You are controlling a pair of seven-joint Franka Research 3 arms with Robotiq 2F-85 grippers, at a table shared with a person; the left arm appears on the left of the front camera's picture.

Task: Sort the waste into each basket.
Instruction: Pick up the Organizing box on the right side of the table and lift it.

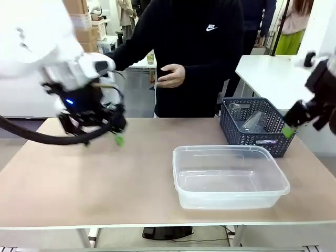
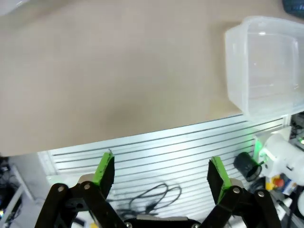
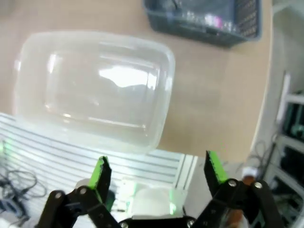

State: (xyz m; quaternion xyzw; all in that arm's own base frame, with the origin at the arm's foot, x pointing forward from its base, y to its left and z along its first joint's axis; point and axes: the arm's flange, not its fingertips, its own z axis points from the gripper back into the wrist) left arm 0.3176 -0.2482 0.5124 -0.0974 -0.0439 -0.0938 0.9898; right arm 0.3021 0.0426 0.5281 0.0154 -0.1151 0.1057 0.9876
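Note:
One clear plastic tub stands empty on the table right of centre; its wall also appears in the left wrist view and its rim in the right wrist view. A second tub shows only a corner, at the top left of the left wrist view; the cans are out of view. Clear plastic bottles lie inside the dark blue lattice basket. My left gripper hovers open over the table's left part, green pads wide apart and holding nothing. My right gripper hangs open beside the blue basket, its pads apart and bare.
A person in a black top stands at the far side, one hand held at waist height. The blue basket sits at the back right. Bare tabletop spreads across the left and front. A white table stands behind on the right.

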